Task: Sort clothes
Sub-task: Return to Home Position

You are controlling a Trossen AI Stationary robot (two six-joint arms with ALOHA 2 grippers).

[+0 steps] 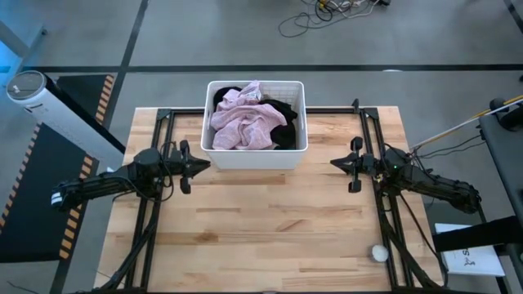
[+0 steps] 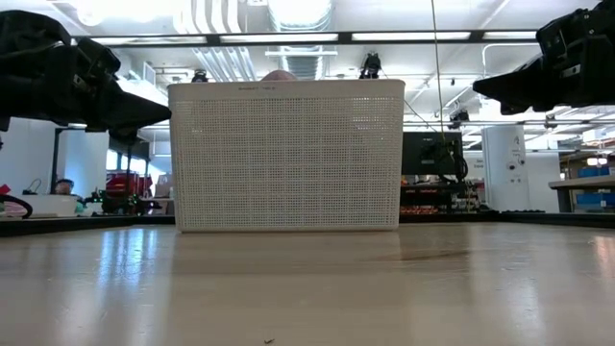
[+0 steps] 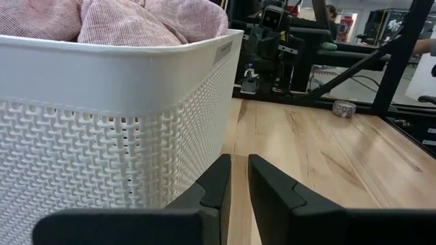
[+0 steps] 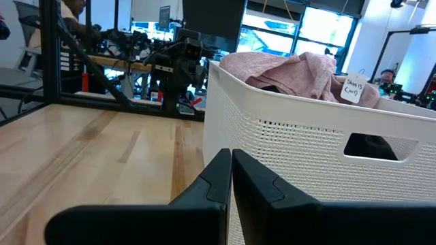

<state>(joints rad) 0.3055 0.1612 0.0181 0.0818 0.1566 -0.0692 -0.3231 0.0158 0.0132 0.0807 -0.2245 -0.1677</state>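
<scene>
At the middle of the table's far edge stands the white lattice basket (image 1: 254,155), with its front wall facing the open wood. Inside it lie the clothes: the pale pink shirt (image 1: 243,122) is heaped on top and rises a little over the rim, and a black garment (image 1: 284,124) shows under it toward the basket's right side. A white paper tag (image 4: 353,87) hangs from the pink cloth.

The left gripper (image 1: 203,164) hangs above the table (image 1: 270,229) just beside the basket's front left corner and points toward the right. Its fingers (image 3: 216,178) are almost together, with only a thin slit between them, and they hold nothing. The right gripper (image 1: 337,163) hangs near the front right corner and points toward the left. Its fingers (image 4: 216,175) are pressed together and empty. Neither gripper touches the basket, and in the low view both are well above the table top.

Between the basket and the near edge, the wood is free across almost its whole width. Only a small white roll (image 1: 379,253) lies near the near right corner.
</scene>
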